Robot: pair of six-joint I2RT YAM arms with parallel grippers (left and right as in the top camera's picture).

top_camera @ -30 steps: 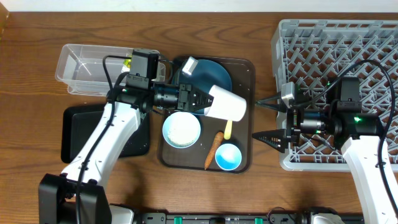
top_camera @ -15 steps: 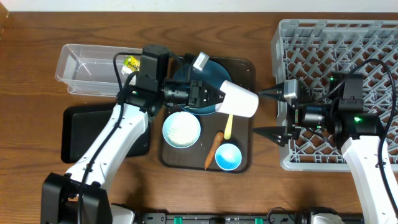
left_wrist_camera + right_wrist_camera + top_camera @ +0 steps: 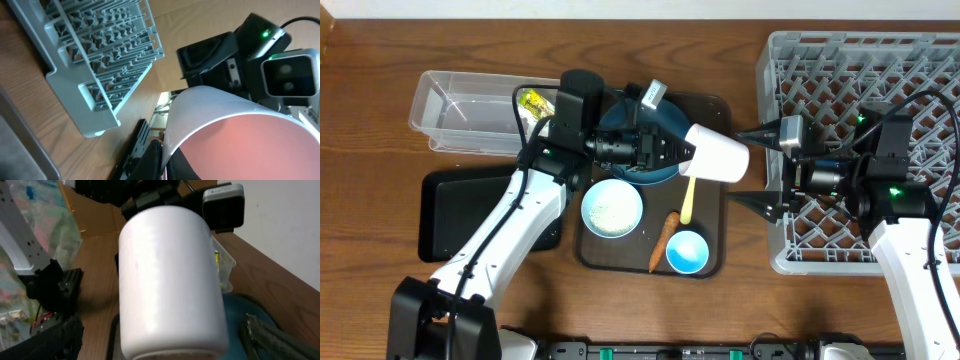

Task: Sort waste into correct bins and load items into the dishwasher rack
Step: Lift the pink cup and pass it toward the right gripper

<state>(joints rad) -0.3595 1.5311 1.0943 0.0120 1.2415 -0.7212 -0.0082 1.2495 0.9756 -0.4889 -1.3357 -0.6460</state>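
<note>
Left tool (image 3: 672, 153): I read it pinched on the rim of the white cup (image 3: 718, 155).
Cup position: sideways above the brown tray's (image 3: 716, 108) right edge (pink inside faces left).
Right tool (image 3: 733, 166): fingers spread, flanking the cup's base.

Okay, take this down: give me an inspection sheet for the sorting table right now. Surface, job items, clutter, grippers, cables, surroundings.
Surface: wooden table, brown tray in the middle.
Job's things: white cup held sideways between tray and dishwasher rack; blue plate, white bowl with rice, light-blue cup, carrot and spoon on the tray; wrapper at the clear tub's right end; black bin, visible part empty; tissue not seen.
Clutter: nothing seen.
Grippers: left gripper shut on the cup's rim; right gripper open, fingers either side of the cup's base.
Cables: black cables run along both arms.
Surroundings: pale wall beyond the far edge.
</note>
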